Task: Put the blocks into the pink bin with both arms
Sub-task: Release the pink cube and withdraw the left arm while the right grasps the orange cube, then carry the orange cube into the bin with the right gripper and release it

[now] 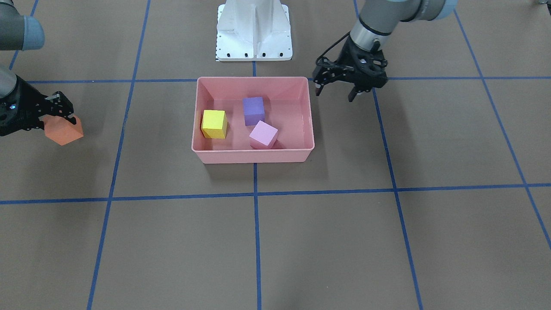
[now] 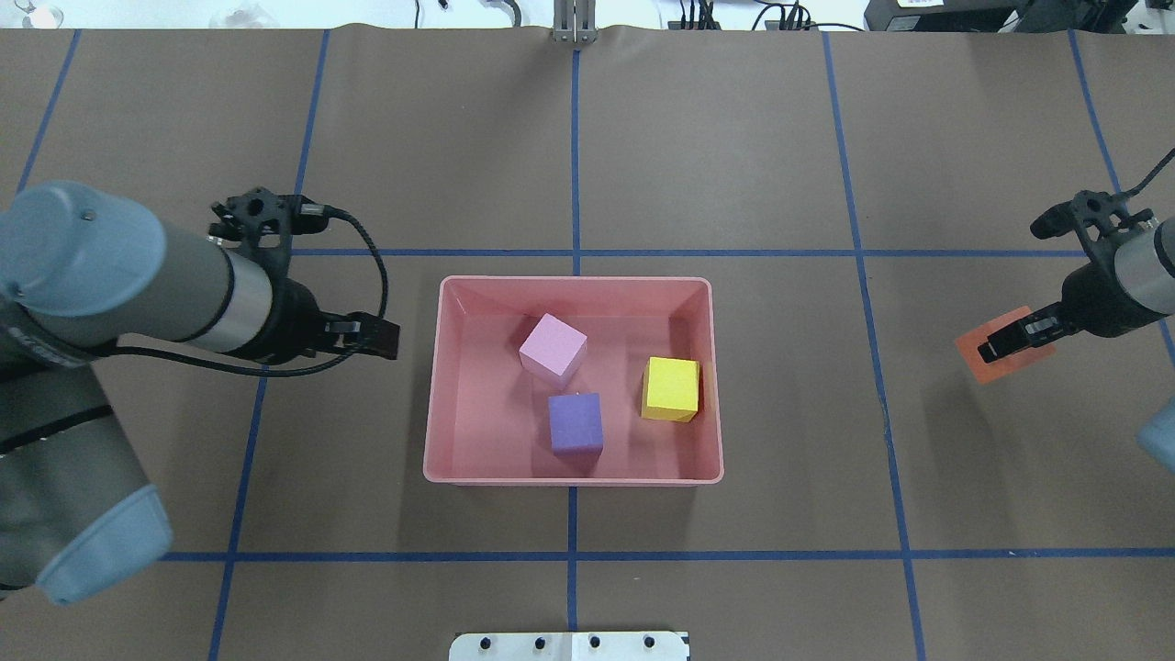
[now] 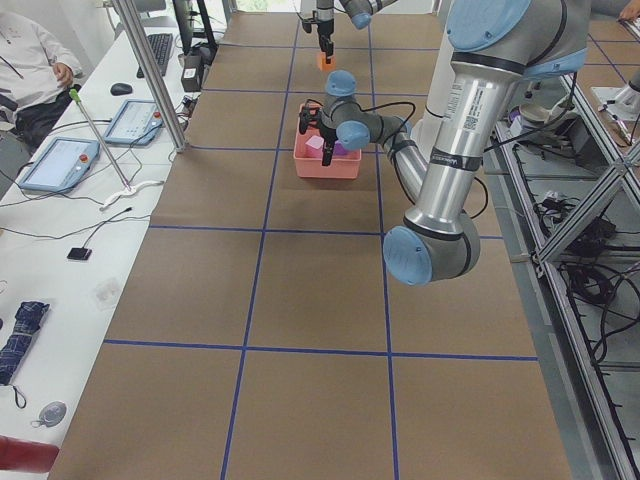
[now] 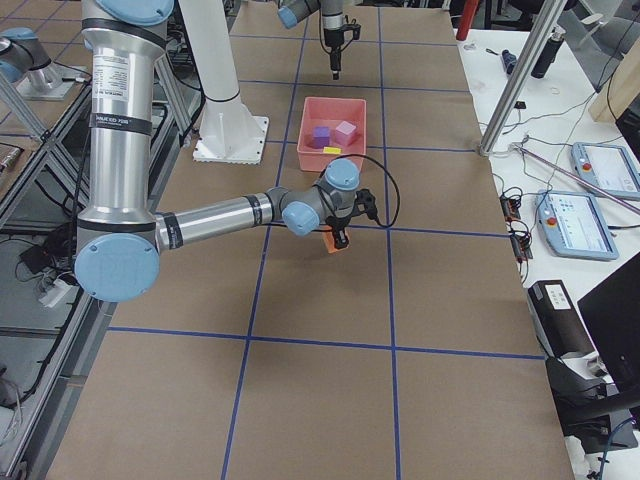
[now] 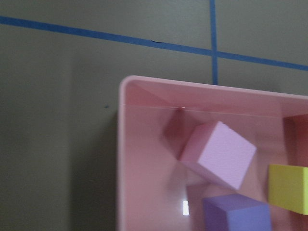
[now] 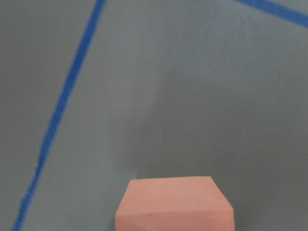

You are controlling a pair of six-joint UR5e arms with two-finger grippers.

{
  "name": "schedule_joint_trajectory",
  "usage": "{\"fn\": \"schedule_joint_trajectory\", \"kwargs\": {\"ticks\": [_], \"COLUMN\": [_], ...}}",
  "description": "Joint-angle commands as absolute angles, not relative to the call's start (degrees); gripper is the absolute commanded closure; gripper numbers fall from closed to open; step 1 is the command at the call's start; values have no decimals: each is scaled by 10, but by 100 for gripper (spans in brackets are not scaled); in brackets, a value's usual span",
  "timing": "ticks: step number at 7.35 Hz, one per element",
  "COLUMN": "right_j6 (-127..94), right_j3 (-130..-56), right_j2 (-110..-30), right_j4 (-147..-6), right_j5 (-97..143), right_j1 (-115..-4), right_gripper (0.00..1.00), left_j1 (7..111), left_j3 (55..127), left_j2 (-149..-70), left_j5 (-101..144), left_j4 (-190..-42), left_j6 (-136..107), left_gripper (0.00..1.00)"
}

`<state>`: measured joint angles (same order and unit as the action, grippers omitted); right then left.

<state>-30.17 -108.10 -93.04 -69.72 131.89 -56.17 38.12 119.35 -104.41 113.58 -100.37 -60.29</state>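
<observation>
The pink bin (image 1: 254,156) (image 2: 574,476) sits mid-table. In it lie the yellow block (image 1: 214,124) (image 2: 670,388), the purple block (image 1: 253,110) (image 2: 576,423) and the pink-lilac block (image 1: 263,134) (image 2: 553,348). My left gripper (image 1: 335,92) (image 2: 381,338) hangs open and empty just outside the bin's short side. Its wrist view shows the bin's corner (image 5: 120,159) and the pink-lilac block (image 5: 219,154). My right gripper (image 1: 60,118) (image 2: 1010,344) is far off to the other side, shut on the orange block (image 1: 64,132) (image 2: 996,363) (image 6: 174,207), which looks tilted.
The white robot base (image 1: 254,30) (image 2: 569,645) stands behind the bin. Blue tape lines grid the brown table. Operator desks with tablets and cables line the far long edge in the side views.
</observation>
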Motion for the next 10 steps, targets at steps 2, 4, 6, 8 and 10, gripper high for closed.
{"fn": "schedule_joint_trajectory", "kwargs": {"ticks": [2,4,6,8,10], "right_j6": [-500,-610,-689,-766,-809], "right_j3": [-1133,-1131,-1124,-1045,-1019], "right_j2": [-801,-689,-612,-517,-497], "right_j4": [-798,-874,-924,-925,-925], "right_j5": [1318,1266,1186,1123,1037], "right_j1": [-529,-456,-386,-342,-308], "right_gripper": [91,87,86,62,2], "left_j1": [525,594,682,703,703], "left_j3": [1200,1162,1080,1047,1041], "left_j2": [-928,-895,-890,-891,-894], "left_j5": [1238,1241,1293,1340,1340], "left_j4": [-1004,-1003,-1005,-1011,-1011], "left_j6": [-309,-171,-16,7,4], "left_gripper": [0,0,0,0,0]}}
